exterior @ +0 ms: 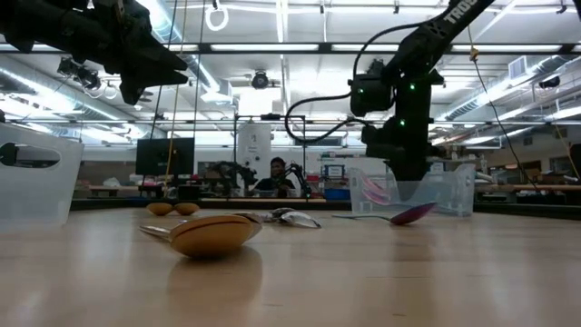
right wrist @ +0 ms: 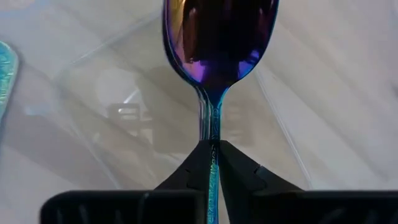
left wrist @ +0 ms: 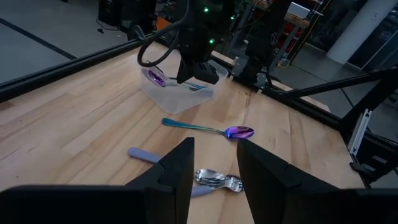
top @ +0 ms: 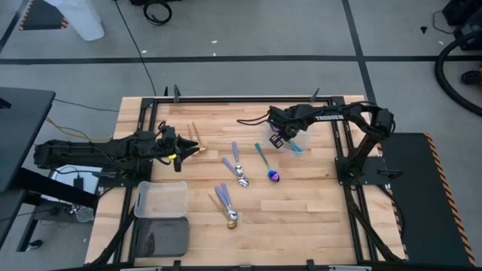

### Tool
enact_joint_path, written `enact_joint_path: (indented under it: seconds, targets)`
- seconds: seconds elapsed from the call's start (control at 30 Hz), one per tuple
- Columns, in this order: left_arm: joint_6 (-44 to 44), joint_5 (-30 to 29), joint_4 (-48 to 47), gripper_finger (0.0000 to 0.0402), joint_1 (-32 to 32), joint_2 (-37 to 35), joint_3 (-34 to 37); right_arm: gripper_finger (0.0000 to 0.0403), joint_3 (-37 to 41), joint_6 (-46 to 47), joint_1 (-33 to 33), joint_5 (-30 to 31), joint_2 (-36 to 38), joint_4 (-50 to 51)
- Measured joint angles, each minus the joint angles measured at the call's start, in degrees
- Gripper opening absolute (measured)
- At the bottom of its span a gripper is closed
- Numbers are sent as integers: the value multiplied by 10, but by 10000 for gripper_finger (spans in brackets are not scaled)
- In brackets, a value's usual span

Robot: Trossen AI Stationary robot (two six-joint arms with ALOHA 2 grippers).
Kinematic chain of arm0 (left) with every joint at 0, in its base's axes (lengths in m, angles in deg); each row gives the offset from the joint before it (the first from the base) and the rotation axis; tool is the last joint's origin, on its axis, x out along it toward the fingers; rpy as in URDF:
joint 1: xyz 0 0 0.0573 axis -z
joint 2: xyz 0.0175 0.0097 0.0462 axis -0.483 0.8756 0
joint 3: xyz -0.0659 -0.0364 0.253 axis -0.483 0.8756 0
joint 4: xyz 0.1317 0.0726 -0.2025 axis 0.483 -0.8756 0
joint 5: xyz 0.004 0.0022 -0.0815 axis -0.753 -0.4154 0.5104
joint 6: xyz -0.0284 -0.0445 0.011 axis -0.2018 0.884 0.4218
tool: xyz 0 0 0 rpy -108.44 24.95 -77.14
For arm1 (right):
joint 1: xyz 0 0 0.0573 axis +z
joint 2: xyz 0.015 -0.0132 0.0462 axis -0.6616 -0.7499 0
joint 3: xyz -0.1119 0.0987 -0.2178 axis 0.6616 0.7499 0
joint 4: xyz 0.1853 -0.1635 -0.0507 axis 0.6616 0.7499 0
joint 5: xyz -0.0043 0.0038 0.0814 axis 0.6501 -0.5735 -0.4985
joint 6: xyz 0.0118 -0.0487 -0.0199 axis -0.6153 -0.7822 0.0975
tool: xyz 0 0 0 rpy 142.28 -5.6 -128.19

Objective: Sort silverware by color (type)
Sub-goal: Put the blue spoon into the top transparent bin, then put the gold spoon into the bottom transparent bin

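My right gripper (top: 280, 140) stands over the clear container (top: 296, 144) at the table's far right, shut on an iridescent purple-blue spoon (right wrist: 217, 37). Another teal-handled piece (right wrist: 6, 68) lies in that container. On the table lie an iridescent spoon (top: 268, 165), lavender-handled silver pieces (top: 236, 162) (top: 223, 196) and gold pieces (top: 196, 135) (top: 231, 219). My left gripper (left wrist: 214, 168) hovers open at the table's left, above the wood, with nothing between its fingers. My right gripper pinches the iridescent spoon's slim neck (right wrist: 211, 127), just behind the bowl, between its two fingertips (right wrist: 239, 163). The fingers come from above, pointing steeply down, and close across the handle. The spoon is held roughly level over the container's clear floor; whether the bowl touches it, I cannot tell.
One clear and one dark grey plastic container (top: 162, 199) (top: 162, 235) stand at the near left corner. Black frame rails run along the table's edges. Bare wood lies at the near right. Someone sits in the room far behind the table (exterior: 275, 177).
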Motion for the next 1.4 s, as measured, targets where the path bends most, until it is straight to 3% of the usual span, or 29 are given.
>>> enact_joint_path:
  seconds: [0.3,0.43,0.73,1.03,1.23,1.33,1.4]
  targets:
    - [-1,0,0,130,0,0,0,115,-36,-15,-6,-17,0,52]
    - [-1,0,0,130,0,0,0,134,-71,-21,0,3,1,80]
    - [4,0,-7,130,0,0,0,138,-136,-50,27,14,1,95]
    - [62,-40,-134,130,-29,38,0,138,-149,-184,90,38,1,-34]
    - [93,68,-172,130,-79,88,0,138,-149,-203,140,24,1,-66]
    - [99,140,-166,130,-80,121,0,138,-143,-237,178,22,1,-86]
    - [100,152,-169,130,-73,140,-3,138,-138,-260,205,21,1,-103]
